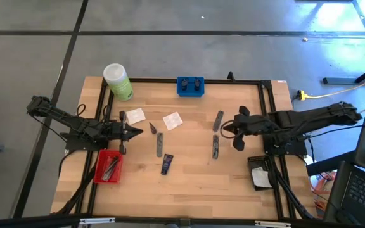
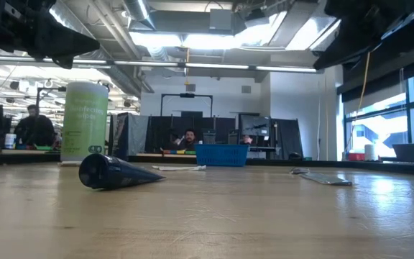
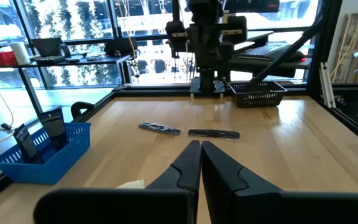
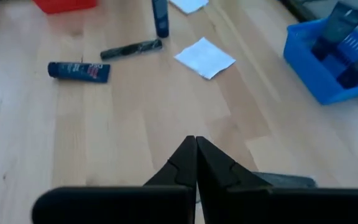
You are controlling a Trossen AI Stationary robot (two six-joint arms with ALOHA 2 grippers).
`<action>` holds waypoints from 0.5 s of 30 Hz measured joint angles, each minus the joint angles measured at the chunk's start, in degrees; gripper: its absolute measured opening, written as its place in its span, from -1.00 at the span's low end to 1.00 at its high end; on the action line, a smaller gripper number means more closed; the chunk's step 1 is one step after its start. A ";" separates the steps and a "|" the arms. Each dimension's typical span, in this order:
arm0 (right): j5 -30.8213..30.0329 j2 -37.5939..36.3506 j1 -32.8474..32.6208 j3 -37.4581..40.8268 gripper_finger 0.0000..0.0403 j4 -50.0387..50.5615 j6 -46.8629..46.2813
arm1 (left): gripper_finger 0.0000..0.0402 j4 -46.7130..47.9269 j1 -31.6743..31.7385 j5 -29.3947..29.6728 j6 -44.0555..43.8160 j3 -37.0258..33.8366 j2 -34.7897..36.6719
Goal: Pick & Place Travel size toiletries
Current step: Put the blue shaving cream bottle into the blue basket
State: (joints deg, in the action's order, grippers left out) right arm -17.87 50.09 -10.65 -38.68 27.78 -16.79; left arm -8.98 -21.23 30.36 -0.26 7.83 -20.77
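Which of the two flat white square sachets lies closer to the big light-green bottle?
The flat white square sachet on the left arm's side. It lies just below the light-green bottle with the white cap; the other sachet lies nearer the table's middle.

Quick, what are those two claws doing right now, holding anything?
Left gripper: closed, holding nothing.
Right gripper: closed, holding nothing.

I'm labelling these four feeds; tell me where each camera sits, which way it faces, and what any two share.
High: overhead, facing straight down; both arms, table.
Low: at tabletop height, facing across to the room; arms overhead, dark cone.
Left wrist: facing across the table; shut left fingers, right arm opposite.
Right wrist: facing down at the tabletop; shut right fingers.
Shared: blue tray in all four.
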 joint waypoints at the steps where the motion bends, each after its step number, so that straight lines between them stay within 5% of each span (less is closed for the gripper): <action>1: -0.67 -0.84 -0.01 0.21 -0.97 0.12 0.58 | -0.94 -0.01 0.01 0.01 0.00 0.00 0.01; 15: -4.07 -10.10 -0.01 4.82 -0.98 1.84 2.68 | -0.95 0.01 0.00 0.01 0.01 0.01 0.01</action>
State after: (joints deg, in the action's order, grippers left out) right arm -21.94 39.99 -10.66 -33.86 29.61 -14.12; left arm -8.97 -21.23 30.37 -0.25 7.83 -20.75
